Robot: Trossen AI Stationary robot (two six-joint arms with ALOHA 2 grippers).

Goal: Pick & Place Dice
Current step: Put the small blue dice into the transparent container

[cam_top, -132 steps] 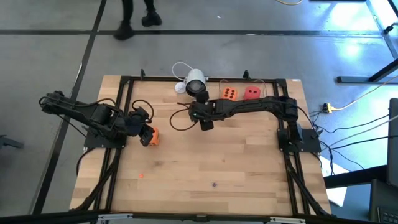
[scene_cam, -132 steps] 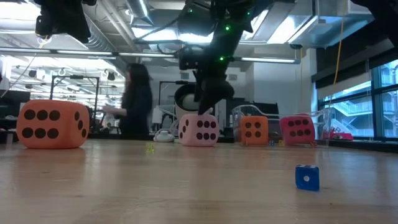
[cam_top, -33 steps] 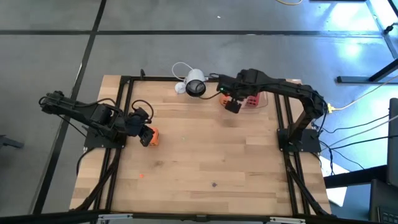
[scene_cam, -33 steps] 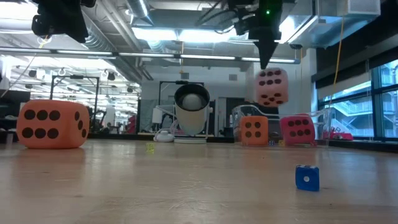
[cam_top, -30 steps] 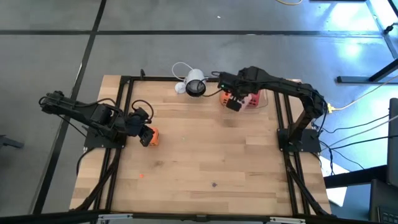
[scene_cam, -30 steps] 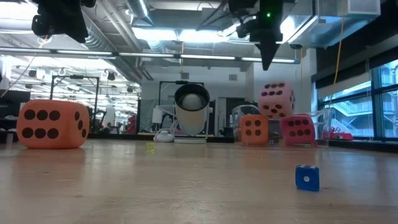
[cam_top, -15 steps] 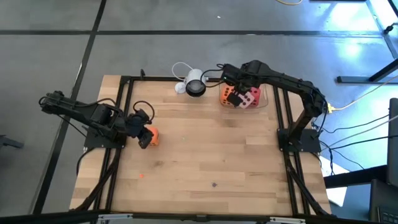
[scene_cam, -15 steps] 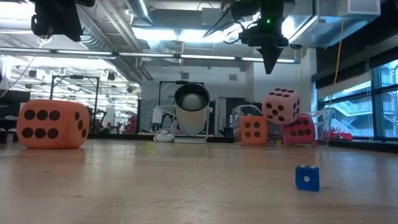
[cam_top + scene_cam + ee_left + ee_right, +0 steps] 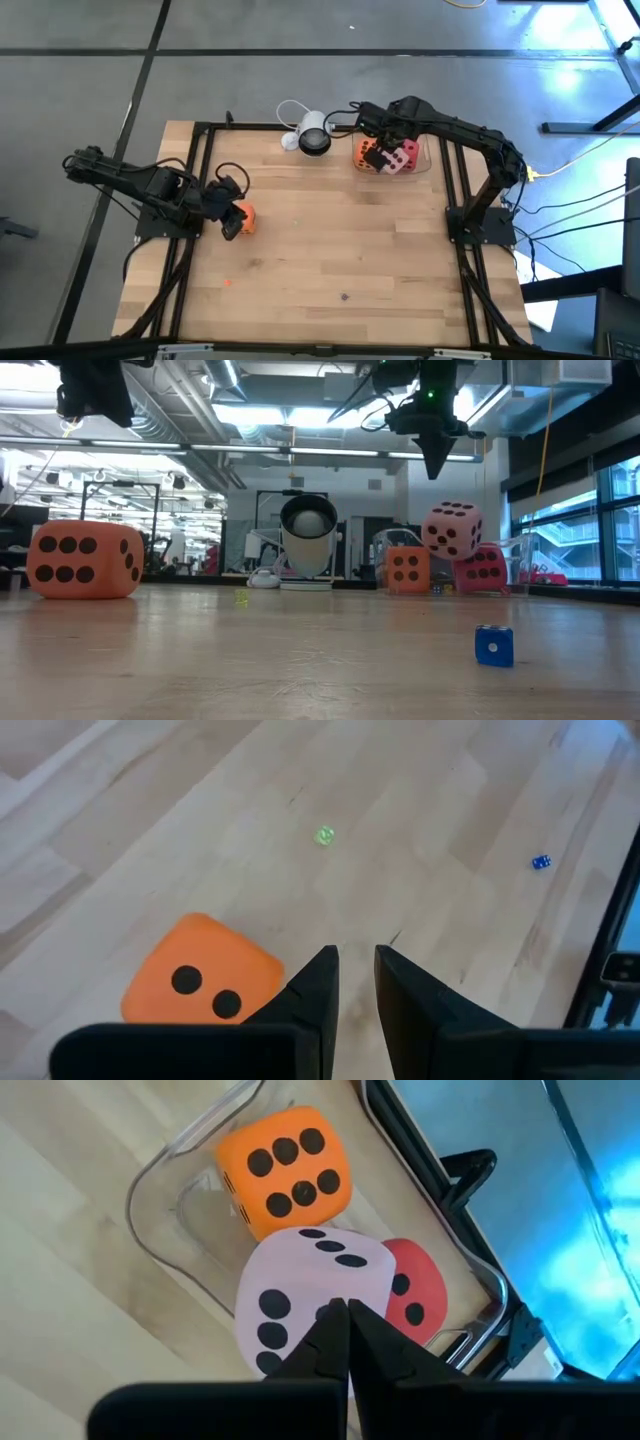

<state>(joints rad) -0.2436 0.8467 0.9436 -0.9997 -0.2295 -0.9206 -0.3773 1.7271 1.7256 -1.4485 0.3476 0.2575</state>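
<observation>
Dice are being gathered in a clear tray (image 9: 160, 1175) at the table's far edge: the pink die (image 9: 310, 1295) lies tilted there, leaning on the red die (image 9: 420, 1305) just beside an orange die (image 9: 285, 1170) — apparently dropped, not settled flat. Above it hangs the right gripper (image 9: 345, 1315), jaws pressed together and empty, arm stretched over the tray. Near the table's left side the left gripper (image 9: 355, 970) hovers high, fingers narrowly parted, with another orange die (image 9: 200, 980) beside it — seemingly not gripped.
</observation>
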